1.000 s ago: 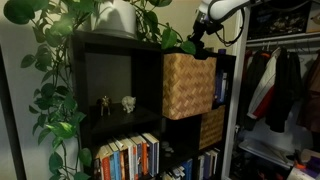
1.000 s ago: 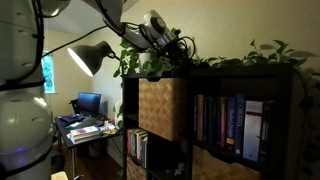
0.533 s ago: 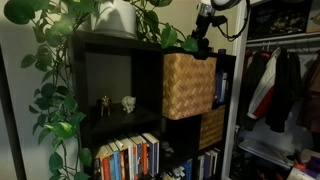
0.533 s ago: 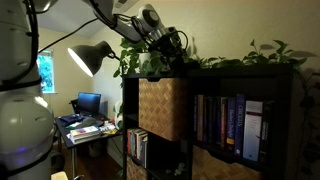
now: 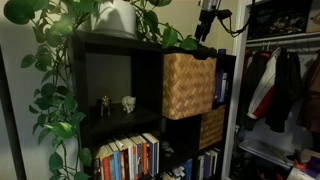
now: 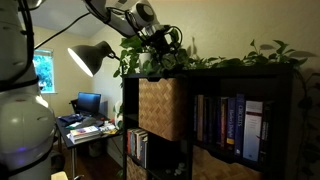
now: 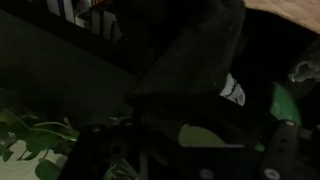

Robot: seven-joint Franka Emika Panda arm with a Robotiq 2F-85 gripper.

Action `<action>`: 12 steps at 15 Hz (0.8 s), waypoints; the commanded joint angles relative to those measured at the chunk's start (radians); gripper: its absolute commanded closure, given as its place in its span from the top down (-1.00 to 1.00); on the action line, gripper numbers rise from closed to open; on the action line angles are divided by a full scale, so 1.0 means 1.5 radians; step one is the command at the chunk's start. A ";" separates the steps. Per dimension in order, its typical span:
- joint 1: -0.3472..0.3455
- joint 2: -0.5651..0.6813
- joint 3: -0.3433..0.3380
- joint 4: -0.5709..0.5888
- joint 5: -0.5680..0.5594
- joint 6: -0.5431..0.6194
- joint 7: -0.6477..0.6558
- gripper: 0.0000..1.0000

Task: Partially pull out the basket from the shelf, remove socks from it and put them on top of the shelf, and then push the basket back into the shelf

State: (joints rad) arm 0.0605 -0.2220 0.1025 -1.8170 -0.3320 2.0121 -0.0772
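A dim bedroom corner. In the first exterior view the tall dark shelf [image 5: 112, 70] [image 6: 240, 80] dominates, with a trailing plant [image 5: 55, 90] on top and a clothes closet [image 5: 275, 85] beside it. The basket [image 5: 188, 86] [image 6: 163, 108] sits in a top compartment. The gripper [image 5: 202, 33] [image 6: 168, 42] hovers above the shelf top. I cannot tell how far it is open, but it holds nothing; the wrist view shows only dark cloth [image 7: 190, 60]. When socks are held, release them low, clear of the leaves. A white mark [image 7: 233, 92] is unreadable.

my gripper [image 5: 204, 28] hangs just above the shelf [image 5: 78, 100] top; basket [image 5: 188, 85] in the upper compartment right below me; plant [image 5: 58, 70] on top; books [image 5: 128, 158] a row lower
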 commanded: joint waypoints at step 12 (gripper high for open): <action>0.003 -0.042 0.005 -0.027 0.004 -0.071 -0.006 1.00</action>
State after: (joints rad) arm 0.0652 -0.2369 0.1074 -1.8186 -0.3067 1.9243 -0.1075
